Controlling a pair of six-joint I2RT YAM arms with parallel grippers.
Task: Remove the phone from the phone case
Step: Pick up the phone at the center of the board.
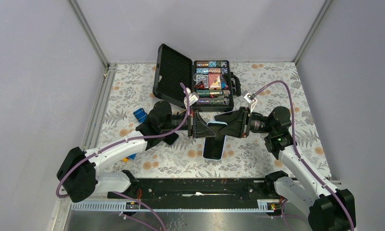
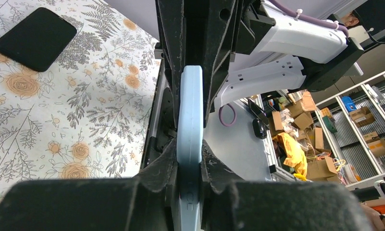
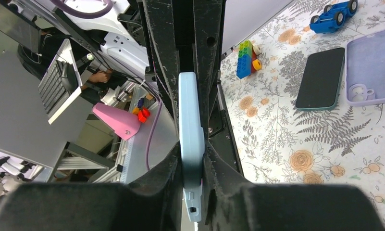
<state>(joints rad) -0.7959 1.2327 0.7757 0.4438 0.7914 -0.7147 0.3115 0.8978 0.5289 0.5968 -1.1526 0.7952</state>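
Observation:
The phone, with a black screen and in a light blue case (image 1: 213,143), is held above the middle of the table. My left gripper (image 1: 196,125) is shut on the case's left edge near its far end. My right gripper (image 1: 225,124) is shut on the opposite edge, facing the left one. In the left wrist view the blue case edge (image 2: 190,110) runs upright between the jaws of the left gripper (image 2: 190,156). In the right wrist view the case edge (image 3: 190,120) sits pinched in the right gripper (image 3: 192,161). The screen side is hidden in both wrist views.
An open black box of poker chips (image 1: 210,83) stands behind the grippers. A blue toy car (image 1: 140,115), a second black phone (image 3: 321,78), an empty lilac case (image 3: 373,65) and toy bricks (image 3: 246,58) lie on the floral cloth at the left.

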